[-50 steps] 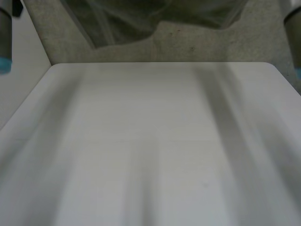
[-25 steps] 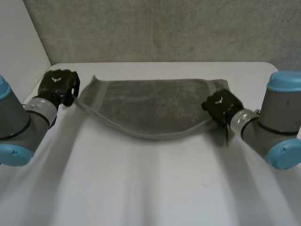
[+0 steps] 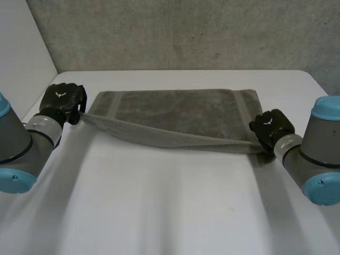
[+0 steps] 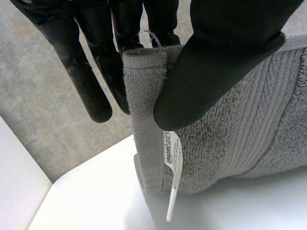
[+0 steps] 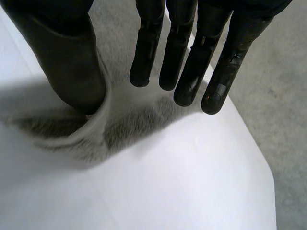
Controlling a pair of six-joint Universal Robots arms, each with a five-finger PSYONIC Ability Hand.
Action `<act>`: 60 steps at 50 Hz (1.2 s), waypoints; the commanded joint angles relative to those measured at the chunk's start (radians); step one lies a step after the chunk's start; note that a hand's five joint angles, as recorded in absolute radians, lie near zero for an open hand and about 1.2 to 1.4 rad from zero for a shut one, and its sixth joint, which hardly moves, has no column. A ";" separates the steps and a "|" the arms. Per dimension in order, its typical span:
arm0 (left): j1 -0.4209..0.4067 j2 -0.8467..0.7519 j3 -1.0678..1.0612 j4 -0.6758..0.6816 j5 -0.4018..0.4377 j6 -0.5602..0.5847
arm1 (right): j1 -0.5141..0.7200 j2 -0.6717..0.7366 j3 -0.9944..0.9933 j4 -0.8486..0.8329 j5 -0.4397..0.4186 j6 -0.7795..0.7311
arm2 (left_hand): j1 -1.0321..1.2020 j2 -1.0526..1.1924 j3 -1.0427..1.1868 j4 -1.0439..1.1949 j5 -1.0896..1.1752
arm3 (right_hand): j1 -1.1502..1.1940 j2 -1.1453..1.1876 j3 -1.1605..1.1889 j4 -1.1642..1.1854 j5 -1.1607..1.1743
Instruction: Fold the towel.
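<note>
the grey terry towel (image 3: 175,114) lay long-ways across the far part of the white table (image 3: 170,207). its near edge rose off the table toward the table's left side and sloped down to the surface toward the table's right side. we judged that slant came from the two hands doing different things. the black left hand (image 3: 64,101), raised by the table's left edge, gripped the towel's near left corner: the hemmed edge was pinched between its thumb and fingers (image 4: 115,72), and a white printed label (image 4: 171,158) hung from the hem just below the thumb. that hold seemed meant to carry the top layer over for a fold.

the black right hand (image 3: 272,127) sat low by the table's right edge at the towel's near right corner. its fingers (image 5: 192,62) were straight and stood apart from the thumb, so we read it as open. the curled towel edge lay beside the thumb, not pinched.

we could not tell how many layers the towel had, nor whether its lower layer lay flat, since the lifted edge covered it. the left fingertips behind the hem were hidden, and whether the right thumb touched the cloth was too smeared to judge. the grey arms with light-blue caps (image 3: 16,159) were cut off, and grey concrete (image 3: 175,37) showed beyond the table's far edge.
</note>
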 commanded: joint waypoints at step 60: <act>0.087 0.433 -0.275 -0.154 0.011 -0.103 | -0.272 -0.431 -0.003 0.551 -0.388 -0.273 | 0.188 0.179 0.181 0.179 0.356 | 0.607 0.592 0.599 0.598 0.612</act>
